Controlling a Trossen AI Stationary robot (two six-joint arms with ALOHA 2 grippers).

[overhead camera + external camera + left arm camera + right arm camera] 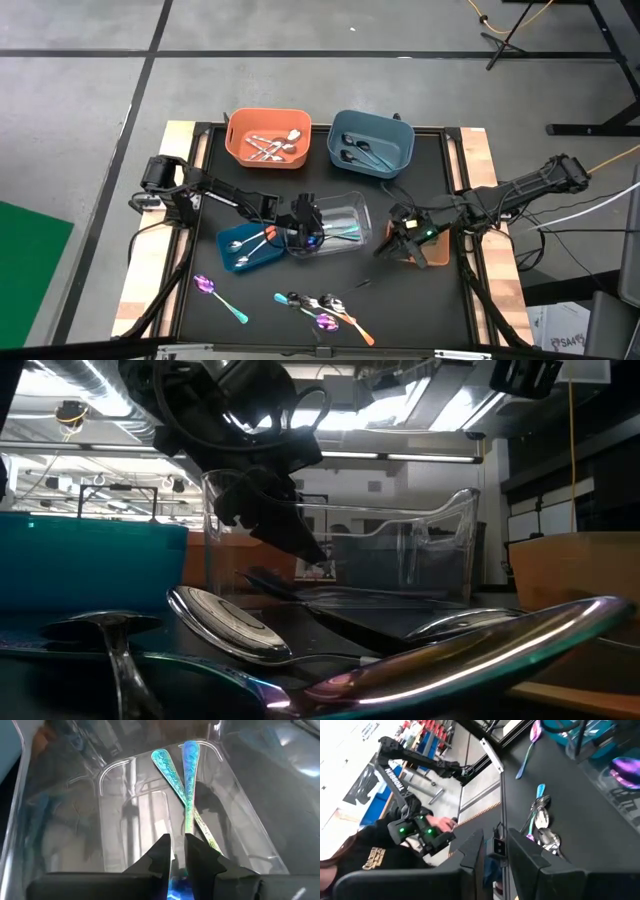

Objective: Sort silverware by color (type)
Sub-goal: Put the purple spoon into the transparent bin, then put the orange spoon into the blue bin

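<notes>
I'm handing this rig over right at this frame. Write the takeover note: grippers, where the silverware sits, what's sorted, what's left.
Left gripper: over the clear bin, fingers either side of an iridescent piece's handle; grip or release, cannot tell. A second iridescent piece lies in the bin beside it.
Right gripper: waiting by the brown bin; nothing visibly held.
Done: silver pieces in the orange bin, dark ones in the grey-blue bin, an orange-handled piece in the small blue bin.
Left: a purple-teal spoon and the mixed cluster on the table's front edge.
</notes>
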